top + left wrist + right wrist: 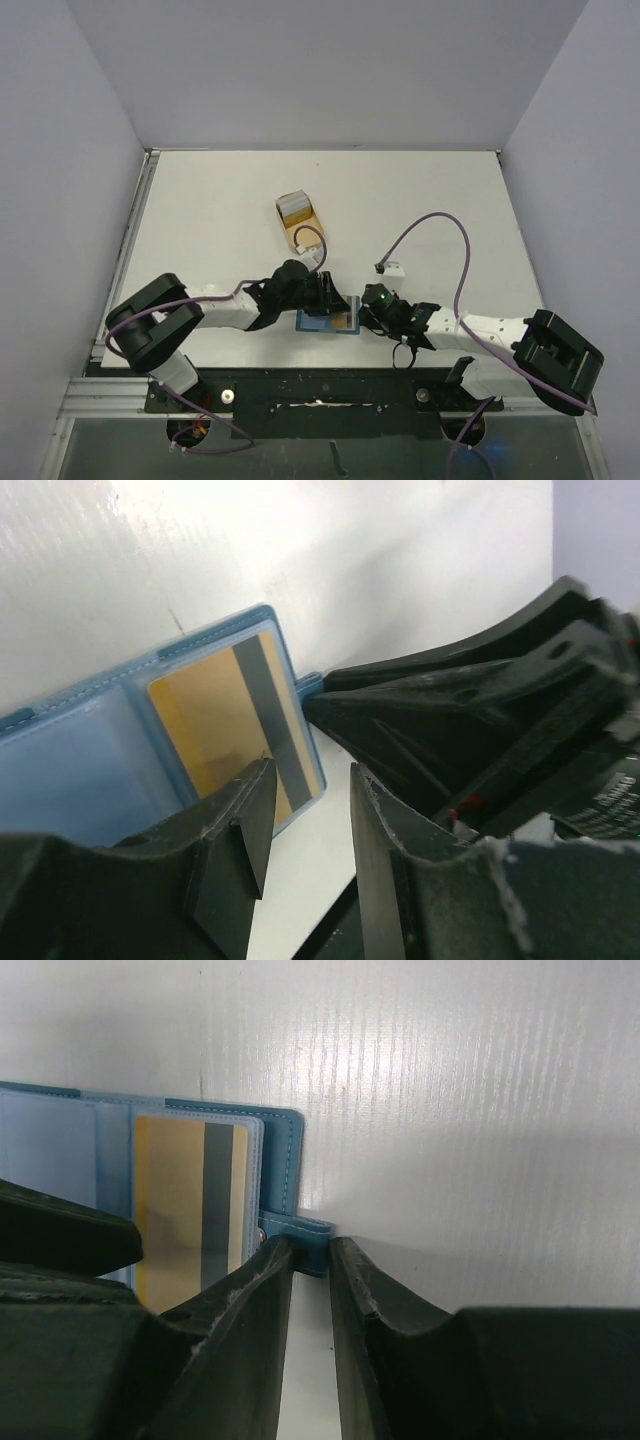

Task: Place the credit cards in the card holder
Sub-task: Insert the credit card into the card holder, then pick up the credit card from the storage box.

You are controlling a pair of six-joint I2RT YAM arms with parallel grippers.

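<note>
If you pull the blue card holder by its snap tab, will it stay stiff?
Probably floppy: the card holder is thin stitched material lying open, so the snap tab may flex first. It looks light and would likely slide. The tan card should stiffen only its pocket.

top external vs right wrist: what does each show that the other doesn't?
Only top external: the tan tray holding a stack of cards, both arms, a small white object. Only right wrist: the snap tab at the tips of the right claw, and the grey stripe on the tan-orange card. Both: the open card holder with that card in it.
</note>
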